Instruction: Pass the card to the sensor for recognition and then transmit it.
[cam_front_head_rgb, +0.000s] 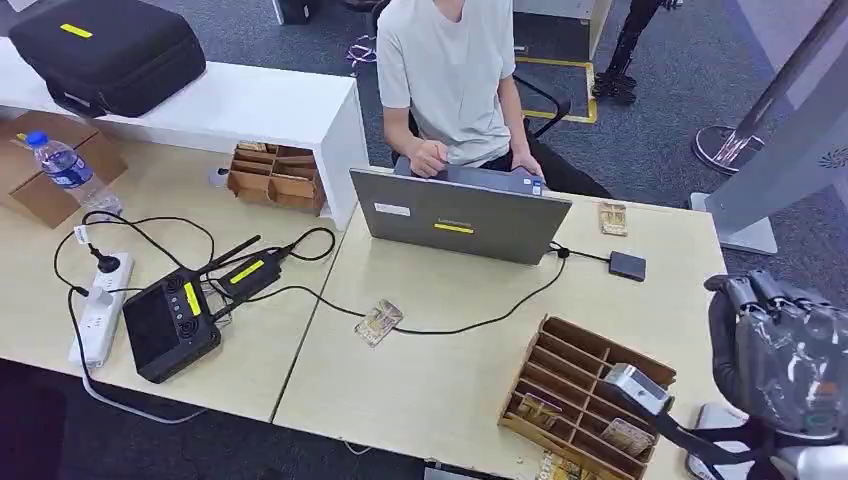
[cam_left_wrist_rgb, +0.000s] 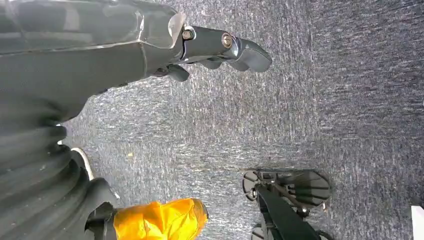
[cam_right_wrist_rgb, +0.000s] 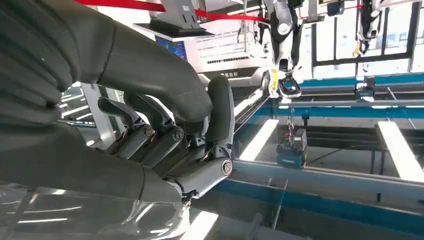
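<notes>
the right hand (cam_right_wrist_rgb: 165, 145) has its dark fingers (cam_right_wrist_rgb: 150, 137) curled in on nothing, raised beside the table's right end. the left hand (cam_left_wrist_rgb: 220, 47) hangs over grey speckled carpet (cam_left_wrist_rgb: 325, 100), fingers nearly straight, grasping nothing. away from both hands, one flat rectangular card (cam_front_head_rgb: 378, 322) lies on the pale wooden table (cam_front_head_rgb: 420, 380), long axis tilted toward the grey laptop (cam_front_head_rgb: 458, 215). one slotted wooden rack (cam_front_head_rgb: 580, 395) stands nearer the right hand, one small black box (cam_front_head_rgb: 627, 265) beyond it.
</notes>
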